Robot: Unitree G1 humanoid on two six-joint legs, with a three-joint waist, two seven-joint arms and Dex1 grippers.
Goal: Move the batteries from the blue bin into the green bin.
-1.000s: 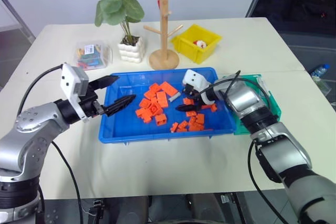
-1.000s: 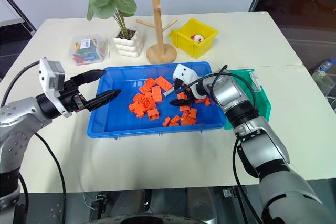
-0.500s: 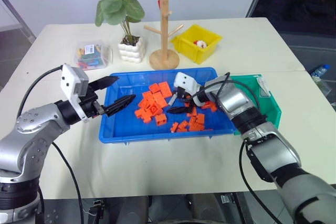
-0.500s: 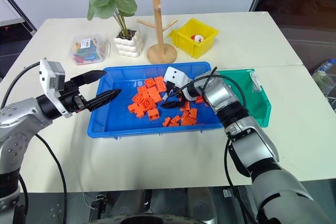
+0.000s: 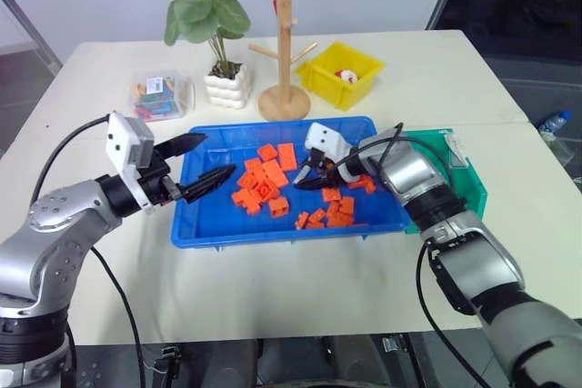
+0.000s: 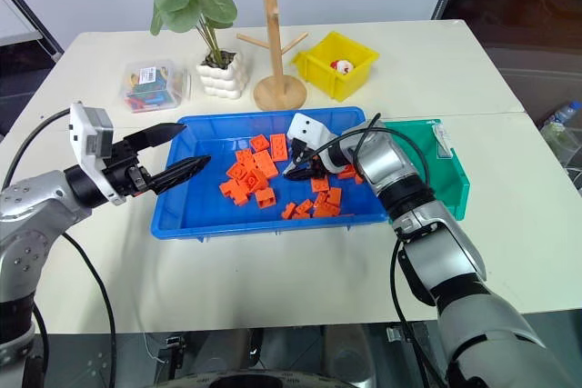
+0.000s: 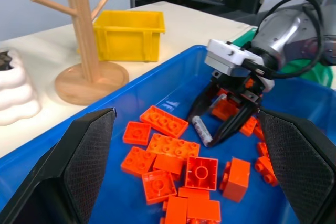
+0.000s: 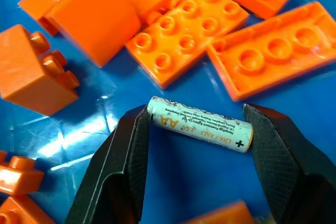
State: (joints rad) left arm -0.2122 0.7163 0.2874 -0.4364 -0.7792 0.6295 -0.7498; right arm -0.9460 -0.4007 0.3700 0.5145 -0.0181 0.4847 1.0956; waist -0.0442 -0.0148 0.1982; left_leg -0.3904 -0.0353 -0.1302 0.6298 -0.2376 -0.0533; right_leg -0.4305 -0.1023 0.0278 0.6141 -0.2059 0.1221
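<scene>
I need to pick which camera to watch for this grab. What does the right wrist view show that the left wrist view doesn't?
Right wrist view alone: the print on the battery, an AA mark and a plus sign at one end, and the right gripper with a finger at each end of it.

Left wrist view alone: the surroundings, namely the yellow bin, the wooden stand, a corner of the green bin, and the left gripper's own wide-apart fingers.

Both: the battery between the right fingers, the orange blocks and the blue bin.

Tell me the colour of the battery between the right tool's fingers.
Pale silvery green with dark print, battery; the right wrist view shows it best.
</scene>
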